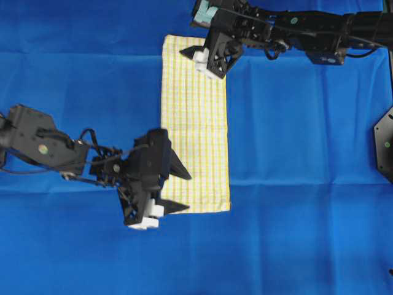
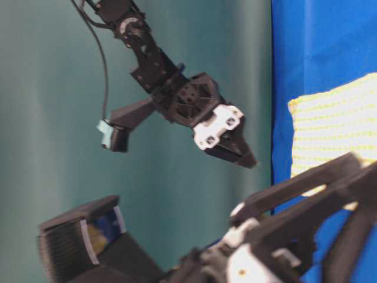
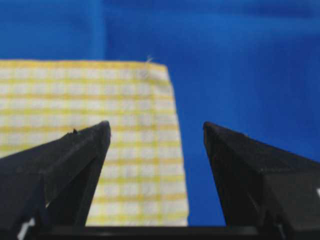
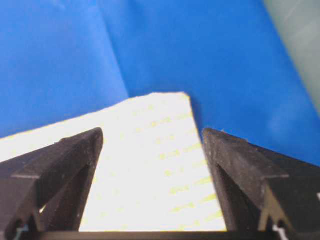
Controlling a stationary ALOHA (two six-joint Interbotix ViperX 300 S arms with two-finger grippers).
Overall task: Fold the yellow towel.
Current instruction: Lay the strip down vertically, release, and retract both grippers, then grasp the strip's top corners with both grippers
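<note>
The yellow towel [image 1: 195, 123] is lying as a narrow strip from twelve to six o'clock on the blue-covered surface [image 1: 307, 153]. The left pincer [image 1: 178, 190] is hanging released over its six o'clock end, holding nothing; the right pincer [image 1: 202, 58] is gaping empty at the twelve o'clock end. For a clean next fold, each should probably be pinching a corner squarely and travelling level, keeping the hems aligned. A teal wall [image 2: 59, 147] is standing behind.
</note>
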